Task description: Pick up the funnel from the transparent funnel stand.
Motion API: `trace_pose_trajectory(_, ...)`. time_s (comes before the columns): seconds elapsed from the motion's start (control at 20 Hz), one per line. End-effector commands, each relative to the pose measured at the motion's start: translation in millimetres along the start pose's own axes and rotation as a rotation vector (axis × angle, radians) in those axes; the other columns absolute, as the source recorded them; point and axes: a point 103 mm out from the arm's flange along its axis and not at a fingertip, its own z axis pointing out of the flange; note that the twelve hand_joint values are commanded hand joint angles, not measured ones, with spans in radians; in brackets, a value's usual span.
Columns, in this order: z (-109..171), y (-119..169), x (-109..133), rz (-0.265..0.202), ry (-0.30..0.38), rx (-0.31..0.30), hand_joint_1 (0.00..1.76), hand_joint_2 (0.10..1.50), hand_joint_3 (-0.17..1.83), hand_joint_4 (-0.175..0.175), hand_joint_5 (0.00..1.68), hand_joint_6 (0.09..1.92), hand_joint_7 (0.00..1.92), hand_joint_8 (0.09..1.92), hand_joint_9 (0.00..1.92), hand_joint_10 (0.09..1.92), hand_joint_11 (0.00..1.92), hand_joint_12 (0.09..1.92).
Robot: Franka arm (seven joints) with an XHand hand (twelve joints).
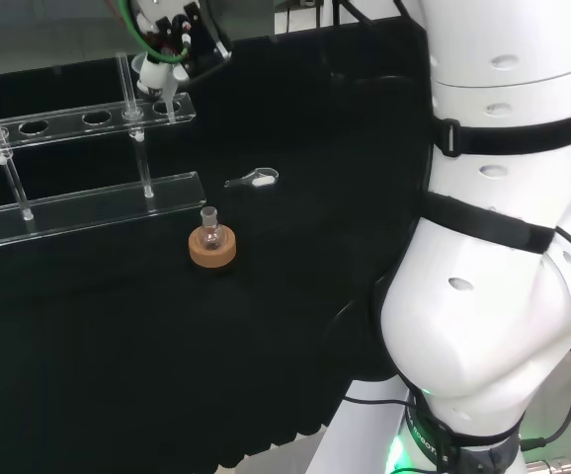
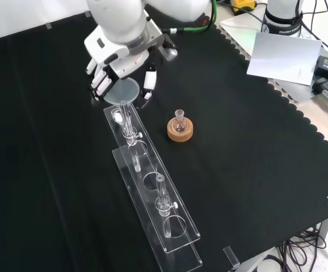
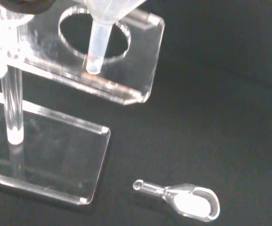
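The clear funnel hangs just above the end hole of the transparent funnel stand, at the end nearest the arm. In the wrist view its stem has its tip above the stand's top shelf, beside the round hole. The black and white hand is curled round the funnel's wide rim, fingers on one side and thumb on the other. In the head view the hand holds the funnel over the right end of the stand.
A cork ring with a small round flask stands to the right of the stand in the front view. A small clear glass scoop lies on the cloth near the stand's end, also in the head view. Papers lie at the bench's far right.
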Motion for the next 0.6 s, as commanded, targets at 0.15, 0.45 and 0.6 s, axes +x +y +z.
trace_pose_trajectory(0.15, -43.5, -53.1, -7.1, 0.039, -0.019, -0.067, 0.75, 0.83, 0.51, -0.05, 0.57, 0.51, 0.63, 0.73, 0.91, 0.5, 0.61, 1.25)
trace_pose_trajectory(0.45, -51.9, -88.5, -8.2, 0.04, -0.011, -0.074, 0.75, 0.82, 0.52, -0.051, 0.56, 0.54, 0.63, 0.74, 0.92, 0.51, 0.61, 1.25)
trace_pose_trajectory(0.6, -48.0, -117.7, -5.9, 0.077, -0.033, -0.076, 0.76, 0.82, 0.52, -0.051, 0.56, 0.55, 0.62, 0.74, 0.92, 0.51, 0.61, 1.25)
